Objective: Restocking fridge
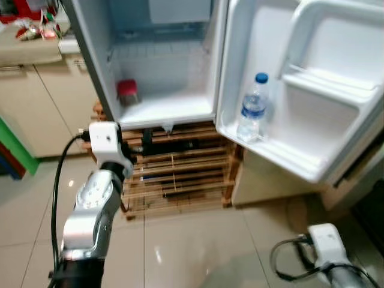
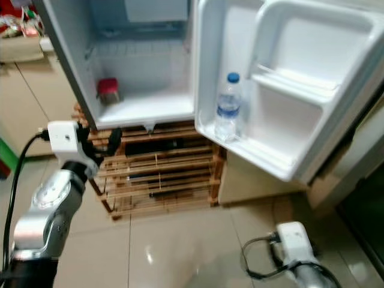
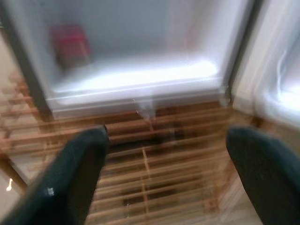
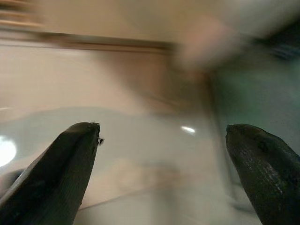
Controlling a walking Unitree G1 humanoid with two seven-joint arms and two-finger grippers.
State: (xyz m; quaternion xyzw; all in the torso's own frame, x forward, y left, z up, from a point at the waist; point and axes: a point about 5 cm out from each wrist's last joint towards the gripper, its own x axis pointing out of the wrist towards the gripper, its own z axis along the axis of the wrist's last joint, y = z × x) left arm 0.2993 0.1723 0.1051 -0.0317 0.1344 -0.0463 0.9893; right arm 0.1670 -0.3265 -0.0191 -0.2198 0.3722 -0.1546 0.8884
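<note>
The small white fridge stands open on a wooden slatted rack. A red container sits at the back left of its lower shelf. A clear water bottle with a blue cap stands upright in the bottom shelf of the open door. My left gripper is raised in front of the rack, just below the fridge's bottom edge, open and holding nothing. My right gripper hangs low on the right over the tiled floor, open with nothing between its fingers.
Beige cabinets with a cluttered counter stand to the left of the fridge. The open door juts out to the right, with a beige box under it. Glossy tiled floor lies ahead of me.
</note>
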